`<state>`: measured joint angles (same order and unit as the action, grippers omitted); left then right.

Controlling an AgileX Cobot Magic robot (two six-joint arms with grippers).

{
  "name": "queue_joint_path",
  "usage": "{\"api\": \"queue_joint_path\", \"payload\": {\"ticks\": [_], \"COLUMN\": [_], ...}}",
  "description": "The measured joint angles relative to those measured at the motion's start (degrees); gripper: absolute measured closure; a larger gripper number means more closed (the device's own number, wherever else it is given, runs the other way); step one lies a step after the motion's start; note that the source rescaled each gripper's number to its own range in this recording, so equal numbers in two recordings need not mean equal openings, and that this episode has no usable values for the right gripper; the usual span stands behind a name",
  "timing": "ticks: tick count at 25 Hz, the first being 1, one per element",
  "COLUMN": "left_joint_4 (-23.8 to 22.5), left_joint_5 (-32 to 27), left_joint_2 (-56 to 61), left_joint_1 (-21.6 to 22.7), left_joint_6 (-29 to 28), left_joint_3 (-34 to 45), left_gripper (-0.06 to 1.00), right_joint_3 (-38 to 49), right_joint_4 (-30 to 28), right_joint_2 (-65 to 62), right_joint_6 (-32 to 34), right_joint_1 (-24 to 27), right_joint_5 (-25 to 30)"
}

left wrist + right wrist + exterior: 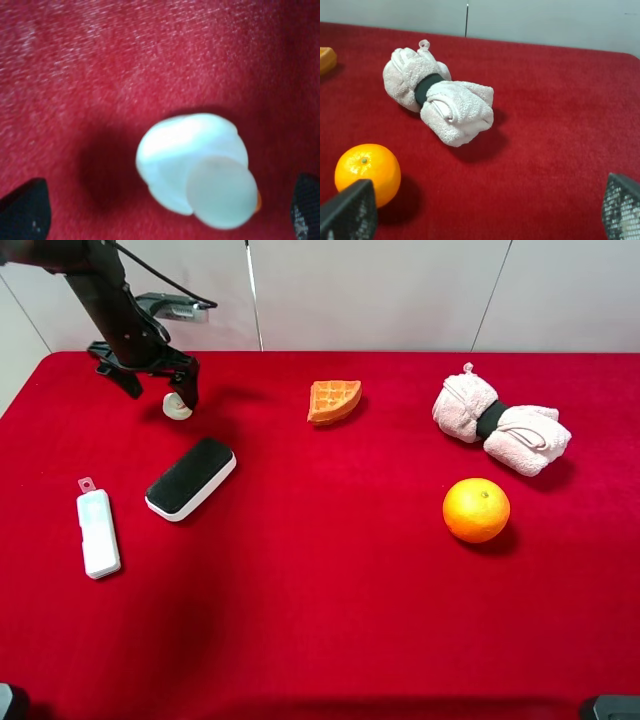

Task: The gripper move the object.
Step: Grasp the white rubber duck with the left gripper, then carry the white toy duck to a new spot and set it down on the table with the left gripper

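Observation:
The object (177, 407) is a small cream-white lumpy knob lying on the red cloth at the back left. My left gripper (162, 392) hangs low over it, open, a black finger on each side. The left wrist view shows the object (195, 170) close up and blurred. It sits between the two fingertips (25, 212) of the left gripper (165, 211), nearer to one than the other and touching neither. My right gripper (485, 210) is open over bare cloth, with nothing between its fingers. It does not appear in the exterior high view.
A black-and-white oblong pad (190, 478) and a white rectangular case (98, 530) lie in front of the object. A waffle piece (333, 401) is at the back centre. The pink rolled towel (500, 425) and an orange (476, 510) are on the right.

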<state>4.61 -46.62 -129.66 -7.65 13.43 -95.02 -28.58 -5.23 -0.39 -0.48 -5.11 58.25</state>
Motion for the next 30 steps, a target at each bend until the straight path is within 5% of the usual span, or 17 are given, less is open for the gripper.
{"api": "queue_joint_path", "payload": {"ticks": [12,25,30], "left_joint_4": [-0.1,-0.2,-0.2], "left_joint_5": [3.4,2.5,2.2], "left_joint_2": [-1.9,-1.9,-1.9], "left_joint_1": [-2.1,-2.1,-2.1], "left_joint_6": [0.1,0.1,0.1], "left_joint_3": [0.0,0.0,0.0], "left_gripper": [0.06,0.68,0.80], "right_joint_3": [0.0,0.0,0.0], "right_joint_4": [0.0,0.0,0.0], "right_joint_2": [0.0,0.0,0.0], "right_joint_6": [0.0,0.0,0.0], "right_joint_1": [0.0,0.0,0.0], "right_joint_5": [0.0,0.0,0.0]}}
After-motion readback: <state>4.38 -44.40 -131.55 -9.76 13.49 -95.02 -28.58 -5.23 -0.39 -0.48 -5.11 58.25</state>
